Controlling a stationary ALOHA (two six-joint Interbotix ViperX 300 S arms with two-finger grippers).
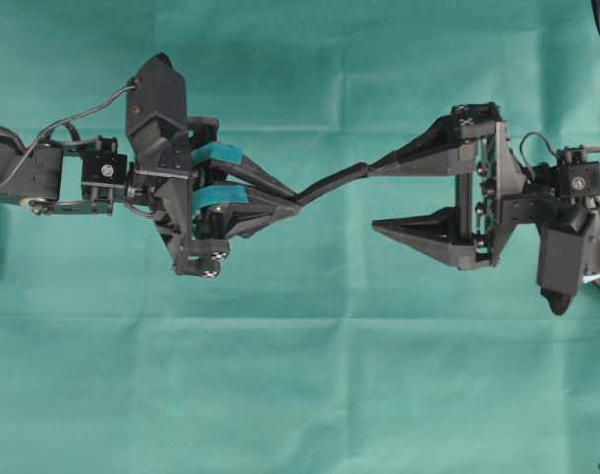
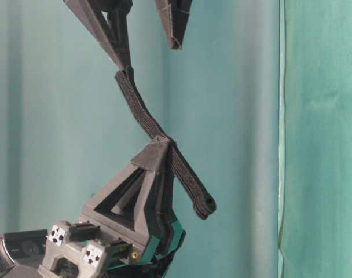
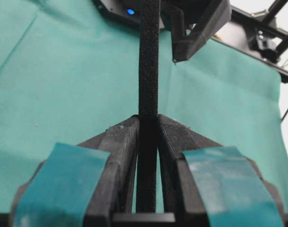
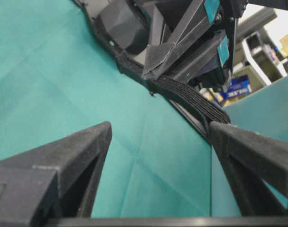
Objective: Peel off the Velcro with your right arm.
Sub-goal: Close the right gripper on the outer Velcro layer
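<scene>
Although the Velcro is seen whole in no single view, its run can be pieced together: in the overhead view its near end is hidden between the fingers of the left gripper, and in the table-level view only the tips of the right gripper are in frame, the rest being cut off at the top edge. Whether the far end of the strip merely touches the upper finger of the right gripper or is attached to it cannot be told.

The strip is held above the green cloth, its long axis lying across the overhead view between the two grippers, with a slight bend along it. In the table-level view a knobbed end is seen projecting past the clamped fingers on the far side.

The left gripper, marked by teal pads, is clenched on the Velcro. The right gripper stands released, its two plain fingers spread wide, the lower finger well apart from the strip.

At the right edge of the right wrist view, blurred shelving and boxes are made out behind the left arm.
</scene>
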